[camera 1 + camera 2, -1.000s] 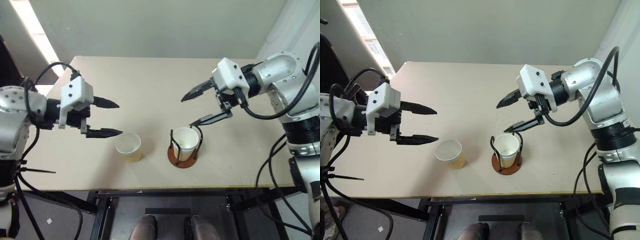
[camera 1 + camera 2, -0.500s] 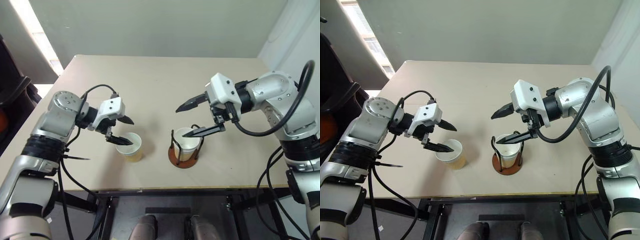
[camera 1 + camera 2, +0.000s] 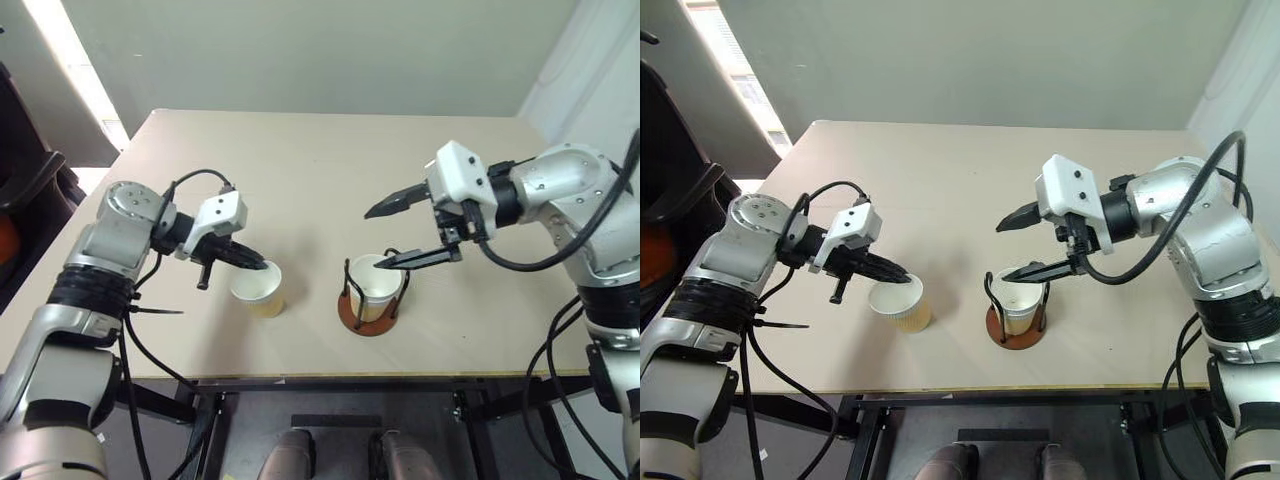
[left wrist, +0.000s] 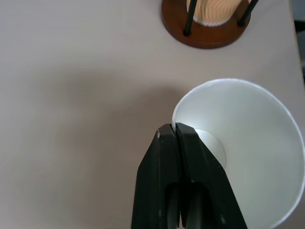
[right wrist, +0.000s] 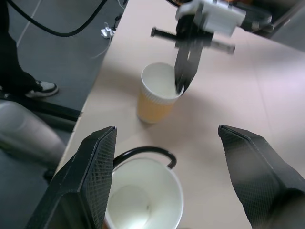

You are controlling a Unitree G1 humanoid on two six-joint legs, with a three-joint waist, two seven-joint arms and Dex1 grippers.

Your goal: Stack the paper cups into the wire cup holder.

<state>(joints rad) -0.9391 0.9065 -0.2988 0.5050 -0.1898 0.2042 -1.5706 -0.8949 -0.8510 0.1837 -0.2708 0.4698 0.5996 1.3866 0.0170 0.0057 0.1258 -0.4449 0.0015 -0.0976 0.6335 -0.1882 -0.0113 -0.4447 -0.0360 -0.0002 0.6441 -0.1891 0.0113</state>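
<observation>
Left gripper (image 3: 262, 266) is pinched tight on the rim of a loose paper cup (image 3: 257, 291), one black finger inside the wall, the other outside; fingers are smooth, tapered, matte black plastic w/ a white boxy housing behind. Cup stands upright on the tabletop (image 3: 300, 180), tan-yellow outside w/ fine ribbing, white inside, thin rolled white rim; grip is on the rim side toward the back of the table. No print or lettering readable on cup or gripper.

Just beside it, toward the robot's right, sits the wire cup holder (image 3: 369, 315): round reddish-brown disc base, thin black wire arches rising from it. A second cup (image 3: 376, 285) is nested inside, upright, same ribbed tan wall & white interior.

Right gripper (image 3: 392, 236) hangs over the holder w/ jaws spread wide, holding nothing; lower finger crosses just above the nested cup's rim, upper finger points toward the table's middle. Its pads show a fine cross-hatch texture in the right wrist view.

Tabletop is pale beige, matte, smooth laminate. Beyond its far edge, a plain grey-green wall (image 3: 320, 50).
</observation>
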